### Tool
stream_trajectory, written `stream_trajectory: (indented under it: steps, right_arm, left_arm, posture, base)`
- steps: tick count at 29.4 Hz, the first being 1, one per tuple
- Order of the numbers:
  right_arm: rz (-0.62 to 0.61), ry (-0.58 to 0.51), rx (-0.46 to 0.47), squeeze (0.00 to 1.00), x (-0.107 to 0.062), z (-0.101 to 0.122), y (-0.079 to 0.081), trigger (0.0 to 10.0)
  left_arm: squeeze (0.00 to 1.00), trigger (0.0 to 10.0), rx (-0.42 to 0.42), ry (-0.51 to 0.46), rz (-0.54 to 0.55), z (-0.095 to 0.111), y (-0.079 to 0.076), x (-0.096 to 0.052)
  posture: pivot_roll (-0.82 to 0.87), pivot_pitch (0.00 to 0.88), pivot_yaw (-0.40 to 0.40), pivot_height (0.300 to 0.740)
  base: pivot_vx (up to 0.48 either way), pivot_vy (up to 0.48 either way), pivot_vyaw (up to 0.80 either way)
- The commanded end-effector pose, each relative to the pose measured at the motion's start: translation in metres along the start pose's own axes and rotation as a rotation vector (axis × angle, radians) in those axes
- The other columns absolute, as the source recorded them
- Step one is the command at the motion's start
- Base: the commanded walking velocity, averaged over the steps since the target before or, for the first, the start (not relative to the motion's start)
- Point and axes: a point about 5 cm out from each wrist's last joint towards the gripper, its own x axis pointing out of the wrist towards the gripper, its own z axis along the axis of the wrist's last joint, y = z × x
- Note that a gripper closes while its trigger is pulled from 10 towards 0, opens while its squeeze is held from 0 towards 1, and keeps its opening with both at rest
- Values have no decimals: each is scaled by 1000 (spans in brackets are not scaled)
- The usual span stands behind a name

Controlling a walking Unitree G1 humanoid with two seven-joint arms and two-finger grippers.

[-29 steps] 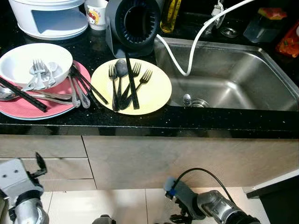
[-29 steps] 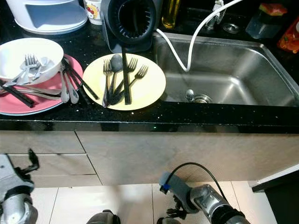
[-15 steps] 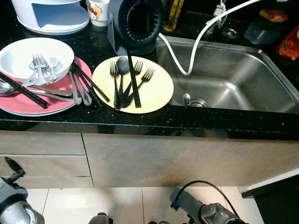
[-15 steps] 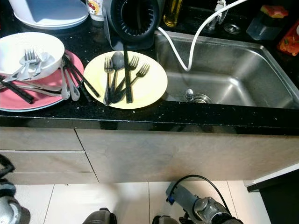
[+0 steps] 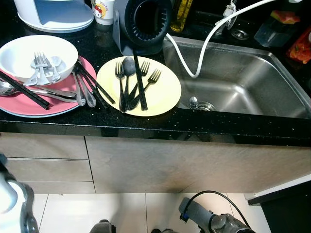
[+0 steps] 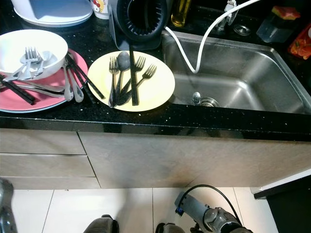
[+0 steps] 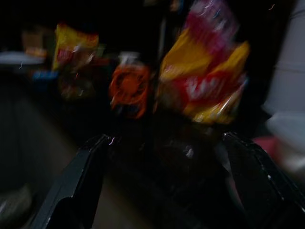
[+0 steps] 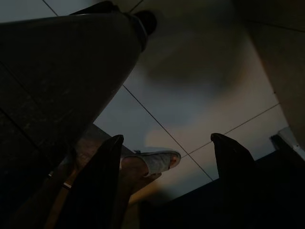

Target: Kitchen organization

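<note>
A yellow plate (image 5: pixel 160 94) sits on the black counter by the sink and carries black forks (image 5: pixel 119 80), a dark spoon and a black chopstick. To its left, a pink plate (image 5: pixel 29 106) holds a white bowl (image 5: pixel 19 53) with silver forks, plus spoons and black chopsticks. A black cutlery drainer (image 5: pixel 145 22) stands behind the yellow plate. My right arm hangs low in front of the cabinets. In the left wrist view my left gripper (image 7: pixel 167 181) is open, blurred, facing snack bags. My right gripper (image 8: pixel 164 176) is open above the tiled floor.
A steel sink (image 5: pixel 243 82) with a white hose (image 5: pixel 192 63) lies to the right. A white appliance (image 5: pixel 53 12) and a cup (image 5: pixel 103 8) stand at the back. Drawer fronts (image 5: pixel 43 158) sit under the counter. A person's sandalled foot (image 8: pixel 152 162) rests on the floor near my right gripper.
My left gripper has risen, out of the eye views. The camera has shifted slightly; the dishes have not moved.
</note>
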Motion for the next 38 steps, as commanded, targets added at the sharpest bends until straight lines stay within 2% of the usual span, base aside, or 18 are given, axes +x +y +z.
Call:
stream_trajectory:
  steps: [1,3,4,6,7,10,12,16,18,22,26,27,31,32,36,38]
  right_arm:
    - [6,33,25,0,1,-12,5,10000]
    - [6,34,32,0,1,-13,7,10000]
    - [6,34,32,0,1,-13,7,10000]
    - [5,33,43,0,2,-13,8,10000]
    - [5,33,43,0,2,-13,8,10000]
    - [1,31,57,0,2,-13,9,10000]
    - [0,31,60,0,2,-13,9,10000]
    - [-8,25,71,0,2,-11,8,10000]
    - [-11,22,72,0,2,-10,8,10000]
    - [-12,21,72,0,3,-9,8,10000]
    - [-16,19,83,0,3,-9,8,10000]
    - [-16,19,83,0,3,-9,8,10000]
    - [-13,26,83,0,3,-12,10,10000]
    - [-13,26,83,0,3,-12,10,10000]
    - [-11,33,90,0,3,-15,12,10000]
    - [-11,34,92,0,3,-16,12,10000]
  left_arm:
    - [0,10000,15,-28,-33,9,-6,1]
    - [0,10000,19,-93,-80,22,-15,6]
    - [0,10000,19,-93,-80,22,-15,6]
    - [0,10000,33,-178,-144,36,-26,12]
    - [0,10000,33,-178,-144,36,-26,12]
    - [0,10000,63,-340,-251,62,-45,21]
    - [0,10000,68,-378,-278,69,-49,23]
    - [0,10000,117,-510,-483,89,-74,29]
    - [0,10000,149,-516,-679,90,-90,30]
    - [0,10000,146,-500,-737,88,-93,32]
    - [0,10000,285,-528,-915,83,-94,33]
    - [0,10000,285,-528,-915,83,-94,33]
    - [0,10000,276,-486,-1086,81,-93,35]
    - [0,10000,276,-486,-1086,81,-93,35]
    - [0,10000,294,-425,-1404,72,-98,21]
    - [0,10000,288,-408,-1445,70,-99,18]
  posture:
    - [263,150,-143,740]
    - [262,148,-140,740]
    - [262,148,-140,740]
    - [252,141,-131,740]
    - [252,141,-131,740]
    - [247,135,-126,740]
    - [247,133,-125,740]
    - [245,125,-127,740]
    - [243,119,-125,740]
    - [240,118,-124,740]
    - [236,117,-124,740]
    - [236,117,-124,740]
    - [227,117,-127,740]
    - [227,117,-127,740]
    - [216,113,-121,740]
    - [216,113,-121,740]
  base:
    - [0,0,0]
    - [0,0,0]
    - [0,0,0]
    - [0,0,0]
    - [0,0,0]
    - [0,0,0]
    - [0,0,0]
    - [0,0,0]
    - [0,0,0]
    - [0,0,0]
    - [0,0,0]
    - [0,0,0]
    - [0,0,0]
    - [0,0,0]
    - [0,0,0]
    - [0,0,0]
